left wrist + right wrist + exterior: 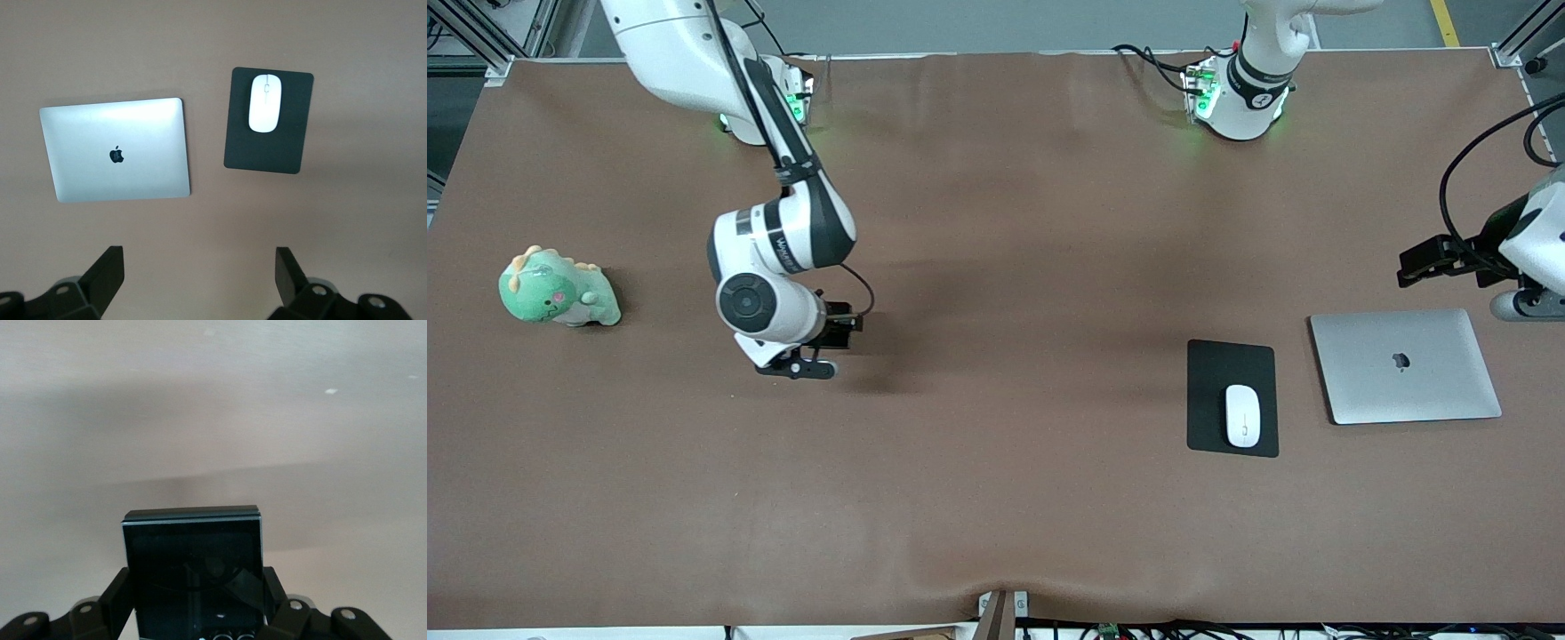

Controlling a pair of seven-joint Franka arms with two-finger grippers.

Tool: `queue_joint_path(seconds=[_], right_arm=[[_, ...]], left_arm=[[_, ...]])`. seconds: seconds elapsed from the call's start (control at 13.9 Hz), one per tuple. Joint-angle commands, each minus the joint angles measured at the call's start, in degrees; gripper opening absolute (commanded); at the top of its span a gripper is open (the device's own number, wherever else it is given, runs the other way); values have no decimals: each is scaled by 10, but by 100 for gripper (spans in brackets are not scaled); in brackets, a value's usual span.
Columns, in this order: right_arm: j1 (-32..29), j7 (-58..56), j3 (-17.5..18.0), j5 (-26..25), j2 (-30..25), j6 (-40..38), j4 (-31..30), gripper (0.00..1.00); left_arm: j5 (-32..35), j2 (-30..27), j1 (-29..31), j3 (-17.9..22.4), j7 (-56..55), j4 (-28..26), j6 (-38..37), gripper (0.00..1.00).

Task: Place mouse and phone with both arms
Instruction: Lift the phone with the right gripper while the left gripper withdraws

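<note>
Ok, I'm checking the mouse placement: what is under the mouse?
The mouse lies on a black pad, on the half nearer the front camera. The pad rests on the brown table. What the mouse covers on the pad cannot be seen.

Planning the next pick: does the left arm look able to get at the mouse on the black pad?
Probably yes. The left gripper hangs open above the table near the laptop, and the mouse lies uncovered on the pad, with nothing over it.

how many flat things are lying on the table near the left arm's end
3: a black mouse pad, the white mouse resting on it, and a closed silver laptop beside the pad, closer to the left arm's end.
</note>
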Motion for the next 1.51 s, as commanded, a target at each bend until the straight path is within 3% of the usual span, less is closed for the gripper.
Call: queue_joint_path(seconds=[0.0, 0.22, 0.57, 1.0, 1.43], right_arm=[[-37, -37, 5, -38, -53, 1, -56, 0], [-85, -89, 4, -68, -69, 1, -81, 0], [-180, -194, 4, -73, -65, 15, -106, 0], [-264, -300, 6, -73, -34, 142, -154, 0], [-303, -307, 8, -51, -11, 178, -168, 0]], left_arm=[[-5, -29, 3, -34, -3, -15, -16, 100], [-4, -42, 4, -35, 4, -13, -35, 100], [-5, -67, 22, -52, 11, -8, -53, 100], [-25, -67, 39, -70, 7, -8, -78, 100], [-23, -62, 40, -68, 9, -1, -78, 100]])
